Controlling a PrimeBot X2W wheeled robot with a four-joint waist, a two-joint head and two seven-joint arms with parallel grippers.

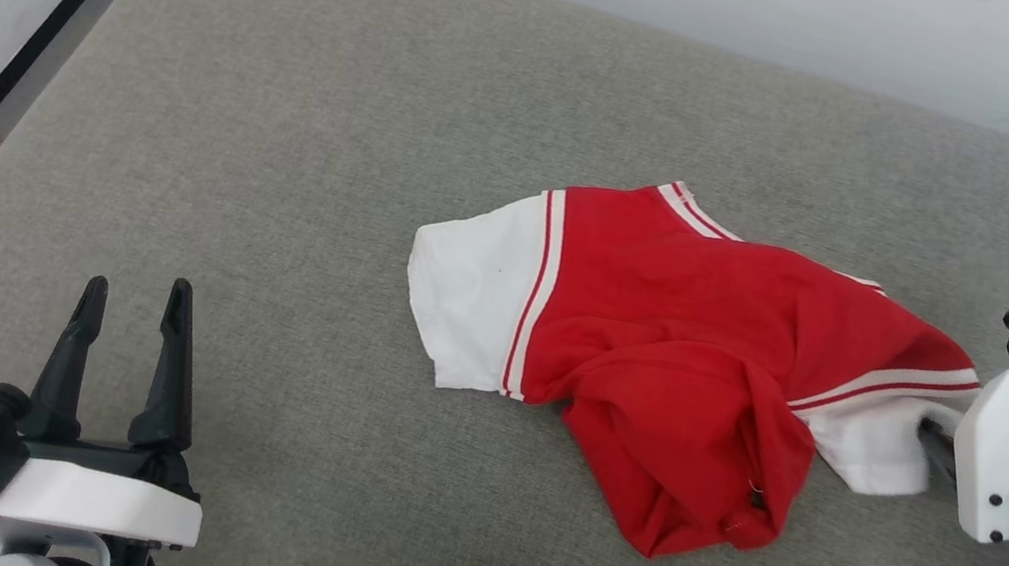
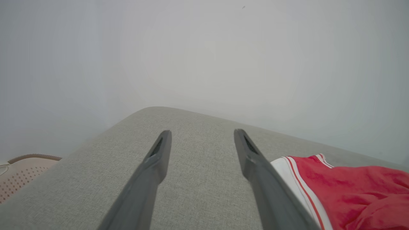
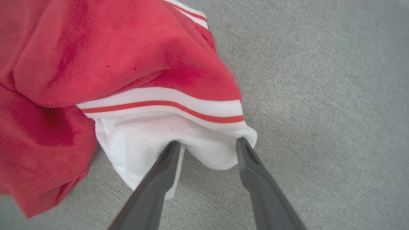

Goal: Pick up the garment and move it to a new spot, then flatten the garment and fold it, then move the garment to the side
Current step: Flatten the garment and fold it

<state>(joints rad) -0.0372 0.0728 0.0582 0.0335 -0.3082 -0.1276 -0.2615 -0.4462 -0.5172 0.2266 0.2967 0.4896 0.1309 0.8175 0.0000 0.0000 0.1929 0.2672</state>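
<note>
Crumpled red jersey-style shirt with white sleeves (image 1: pixel 659 328) lies right of centre on grey fabric cushion (image 1: pixel 342 95).
At the sleeve hem, right gripper (image 3: pixel 208 143) stands jaws apart; left gripper (image 1: pixel 139 286) spread wide over open cushion near front-left edge.

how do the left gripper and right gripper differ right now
The left gripper is over bare grey upholstery, apart from the garment; the right gripper has its fingertips against the garment's white sleeve. In the head view the left gripper points up from the lower left, while the right gripper reaches in from the right edge. Both stand open, clamping nothing.
</note>
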